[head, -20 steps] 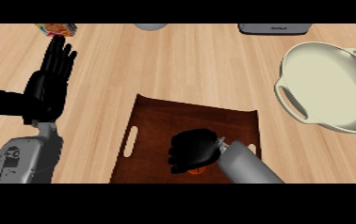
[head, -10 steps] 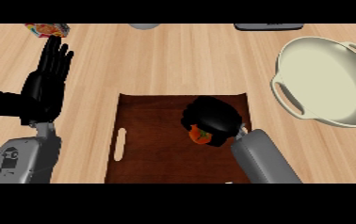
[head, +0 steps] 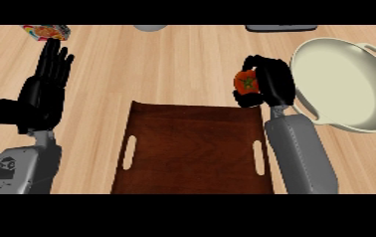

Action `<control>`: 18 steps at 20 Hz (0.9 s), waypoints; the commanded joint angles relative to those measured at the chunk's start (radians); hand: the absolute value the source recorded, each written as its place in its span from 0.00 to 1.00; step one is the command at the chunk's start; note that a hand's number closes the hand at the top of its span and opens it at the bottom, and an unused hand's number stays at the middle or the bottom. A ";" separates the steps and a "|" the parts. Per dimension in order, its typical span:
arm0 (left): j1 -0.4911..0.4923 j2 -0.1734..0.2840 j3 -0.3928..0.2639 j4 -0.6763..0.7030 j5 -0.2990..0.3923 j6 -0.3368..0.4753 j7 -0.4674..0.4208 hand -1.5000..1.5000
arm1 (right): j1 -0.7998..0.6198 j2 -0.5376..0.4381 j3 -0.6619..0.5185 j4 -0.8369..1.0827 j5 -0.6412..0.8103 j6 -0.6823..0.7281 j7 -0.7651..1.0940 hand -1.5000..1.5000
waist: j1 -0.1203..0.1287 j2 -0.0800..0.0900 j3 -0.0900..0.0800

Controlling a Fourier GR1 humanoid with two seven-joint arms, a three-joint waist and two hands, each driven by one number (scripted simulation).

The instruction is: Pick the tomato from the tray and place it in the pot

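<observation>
My right hand [head: 269,80] is curled round the red tomato [head: 245,82], which shows its green stem. Hand and tomato sit above the counter just beyond the far right corner of the dark brown wooden tray [head: 192,149]. The cream pot [head: 339,83] stands directly to the right of that hand, its near rim and handle close beside the fingers. The tray holds nothing. At the left of the view my left hand [head: 43,95] rests open with its fingers pointing up.
A colourful box [head: 46,32] lies at the far left corner of the counter. A grey round object [head: 150,28] and a dark flat item [head: 281,28] sit along the far edge. Bare wooden counter lies between the tray and the far edge.
My right hand has carried the tomato off the tray, up and to the right, close to the pot's rim. The left hand has stayed put.
</observation>
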 commanded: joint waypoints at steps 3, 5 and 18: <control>-0.023 -0.009 -0.025 -0.004 -0.006 -0.005 0.009 0.50 | -0.160 0.003 -0.158 -0.015 0.186 -0.165 0.492 1.00 | 0.043 0.004 0.000; -0.029 -0.014 -0.026 0.001 0.002 -0.013 0.006 0.50 | -0.228 -0.005 -0.178 -0.010 0.309 -0.190 0.632 1.00 | 0.059 0.008 -0.002; -0.033 -0.010 -0.022 0.014 -0.004 -0.024 0.021 0.50 | -0.345 -0.101 -0.266 0.089 0.522 -0.012 0.992 1.00 | 0.042 -0.004 0.006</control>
